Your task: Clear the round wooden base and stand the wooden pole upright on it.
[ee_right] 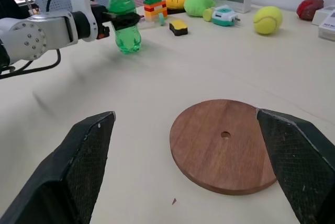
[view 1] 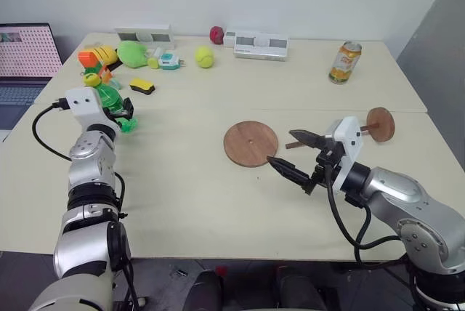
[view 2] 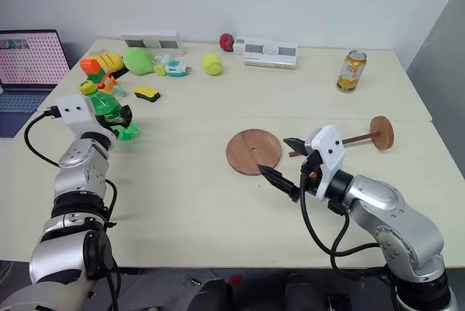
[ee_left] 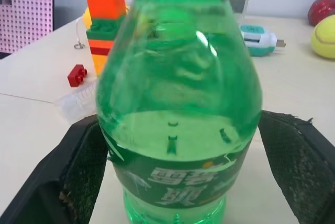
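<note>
Pale beige worktop [view 1: 189,202] spans the scene beneath a white wall, with a seam running across its middle. At its far-left edge sits a laptop [view 1: 25,60] with its screen lit. Along the back edge stand three white boxes: one near the left [view 1: 144,35], two near the centre [view 1: 256,44]. A green bottle [ee_right: 123,20] with a yellow cap stands upright on the left part of the worktop; the left gripper [ee_right: 120,19] is level with its body, fingers [ee_left: 78,171] spread on either side of it, and whether the pads touch the plastic cannot be determined. The base [view 1: 251,143] lies flat right of centre with nothing on it, its small centre hole visible. The right gripper [view 1: 294,157] hangs just beside the base's right edge, fingers [ee_right: 86,161] wide apart and holding nothing, pointing toward the base. The pole [view 2: 356,138] lies on its side behind the right gripper, its small disc [view 1: 380,123] on edge at the right end and the other end pointing toward the base, apart from it. A drink can [view 1: 344,62] stands upright at the back right. Behind the bottle are a block figure [ee_right: 153,1], a green plush [view 1: 132,54], a teal-and-white gadget [view 1: 168,60], a yellow-and-black piece [view 1: 142,86], a tennis ball [view 1: 204,56] and a red item [view 1: 216,34].
</note>
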`<action>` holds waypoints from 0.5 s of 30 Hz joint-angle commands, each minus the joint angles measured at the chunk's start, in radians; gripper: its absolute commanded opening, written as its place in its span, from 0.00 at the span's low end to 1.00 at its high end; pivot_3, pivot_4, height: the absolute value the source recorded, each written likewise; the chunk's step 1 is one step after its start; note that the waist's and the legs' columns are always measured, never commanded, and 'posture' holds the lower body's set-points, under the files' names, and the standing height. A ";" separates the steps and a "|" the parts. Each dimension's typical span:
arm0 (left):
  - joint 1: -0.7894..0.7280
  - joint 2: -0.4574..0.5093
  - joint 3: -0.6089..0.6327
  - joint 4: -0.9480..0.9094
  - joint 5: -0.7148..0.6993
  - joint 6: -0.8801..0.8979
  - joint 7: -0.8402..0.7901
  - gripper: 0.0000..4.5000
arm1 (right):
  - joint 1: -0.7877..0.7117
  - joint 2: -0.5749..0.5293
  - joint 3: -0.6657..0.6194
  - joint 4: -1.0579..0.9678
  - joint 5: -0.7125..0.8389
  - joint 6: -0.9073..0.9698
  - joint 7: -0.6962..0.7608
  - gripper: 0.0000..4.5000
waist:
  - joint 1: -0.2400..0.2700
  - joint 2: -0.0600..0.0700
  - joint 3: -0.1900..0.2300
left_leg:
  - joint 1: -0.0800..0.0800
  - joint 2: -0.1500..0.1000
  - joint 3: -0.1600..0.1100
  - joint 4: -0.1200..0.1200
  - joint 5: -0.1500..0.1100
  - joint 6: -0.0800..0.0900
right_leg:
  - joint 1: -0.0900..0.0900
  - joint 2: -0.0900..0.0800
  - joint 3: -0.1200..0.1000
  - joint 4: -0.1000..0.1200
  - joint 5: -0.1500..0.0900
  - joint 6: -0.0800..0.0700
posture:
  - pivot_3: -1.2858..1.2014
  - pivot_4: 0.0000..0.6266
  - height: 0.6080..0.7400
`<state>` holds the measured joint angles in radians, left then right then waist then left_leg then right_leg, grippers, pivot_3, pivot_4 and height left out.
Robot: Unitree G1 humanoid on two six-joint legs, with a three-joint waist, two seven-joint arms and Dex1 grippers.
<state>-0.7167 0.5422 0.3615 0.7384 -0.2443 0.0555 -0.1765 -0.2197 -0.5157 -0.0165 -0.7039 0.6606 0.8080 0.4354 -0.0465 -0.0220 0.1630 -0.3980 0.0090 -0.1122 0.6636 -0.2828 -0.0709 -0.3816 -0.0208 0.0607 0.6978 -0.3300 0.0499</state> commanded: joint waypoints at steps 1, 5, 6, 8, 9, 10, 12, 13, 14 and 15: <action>0.082 0.007 0.021 -0.282 -0.040 0.127 0.020 1.00 | 0.043 0.001 -0.045 -0.045 0.021 -0.008 -0.018 1.00 | -0.002 0.000 0.000 | 0.000 0.000 0.000 0.000 0.000 -0.001 | 0.000 0.000 0.000 0.000 0.000 0.000 | 0.52 0.24 1.00; 0.204 0.002 0.046 -0.584 -0.103 0.338 0.066 1.00 | 0.116 0.004 -0.084 -0.047 0.027 -0.015 -0.031 1.00 | -0.003 0.000 0.000 | 0.000 0.001 0.000 0.000 0.002 -0.003 | 0.000 0.000 0.001 0.000 0.000 0.000 | 0.52 0.24 1.00; 0.266 0.003 0.057 -0.711 -0.141 0.421 0.071 1.00 | 0.157 0.018 -0.109 -0.036 0.031 -0.018 -0.044 1.00 | -0.004 0.000 0.000 | 0.000 0.001 0.000 0.000 0.001 -0.003 | 0.000 0.000 0.001 0.000 0.000 0.000 | 0.52 0.24 1.00; 0.340 0.002 0.073 -0.872 -0.199 0.537 0.073 1.00 | 0.209 0.043 -0.150 -0.014 0.040 -0.020 -0.068 1.00 | -0.004 0.000 0.000 | 0.000 0.001 0.000 0.000 0.001 -0.002 | 0.000 0.000 0.001 0.000 0.000 0.000 | 0.52 0.24 1.00; 0.375 0.003 0.080 -0.939 -0.232 0.593 0.068 1.00 | 0.235 0.065 -0.176 0.007 0.051 -0.020 -0.088 1.00 | -0.004 0.000 0.000 | 0.000 0.001 0.001 -0.001 0.000 0.000 | 0.000 0.000 0.002 0.000 0.000 0.000 | 0.52 0.24 1.00; 0.400 0.004 0.079 -0.987 -0.254 0.629 0.062 1.00 | 0.253 0.087 -0.200 0.028 0.064 -0.018 -0.104 1.00 | -0.004 0.000 0.000 | 0.001 0.002 0.001 -0.001 0.000 0.001 | 0.001 0.000 0.002 0.000 0.000 0.000 | 0.52 0.24 1.00; 0.441 0.008 0.050 -1.073 -0.309 0.684 0.014 1.00 | 0.262 0.144 -0.253 0.085 0.096 -0.004 -0.158 1.00 | -0.002 0.000 0.000 | 0.001 0.002 0.001 -0.001 0.000 0.001 | 0.001 0.000 0.002 0.001 0.000 0.000 | 0.52 0.24 1.00; 0.452 0.012 0.021 -1.103 -0.331 0.697 -0.026 1.00 | 0.250 0.173 -0.282 0.121 0.124 0.009 -0.188 1.00 | -0.001 0.000 0.000 | 0.002 0.001 0.002 -0.001 0.000 0.001 | 0.001 0.000 0.002 0.001 0.000 0.000 | 0.52 0.24 1.00; 0.458 0.018 -0.018 -1.134 -0.350 0.703 -0.074 1.00 | 0.230 0.208 -0.323 0.170 0.171 0.025 -0.227 1.00 | 0.000 0.000 0.000 | 0.004 0.001 0.002 -0.001 0.000 0.000 | 0.003 0.000 0.003 0.001 0.000 0.000 | 0.52 0.24 1.00; 0.455 0.028 -0.058 -1.156 -0.364 0.704 -0.126 1.00 | 0.202 0.235 -0.360 0.224 0.209 0.037 -0.262 1.00 | 0.000 0.000 0.000 | 0.006 0.001 0.003 -0.001 0.000 0.000 | 0.005 0.000 0.003 0.002 0.000 0.000 | 0.52 0.24 1.00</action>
<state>-0.2493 0.5523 0.3706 -0.3276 -0.5590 0.7525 -0.2157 0.0223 -0.3041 -0.3030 -0.5350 0.7913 0.8325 0.2343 -0.0465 -0.0215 0.1631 -0.3886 0.0100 -0.1096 0.6626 -0.2831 -0.0705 -0.3730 -0.0198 0.0632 0.6989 -0.3298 0.0496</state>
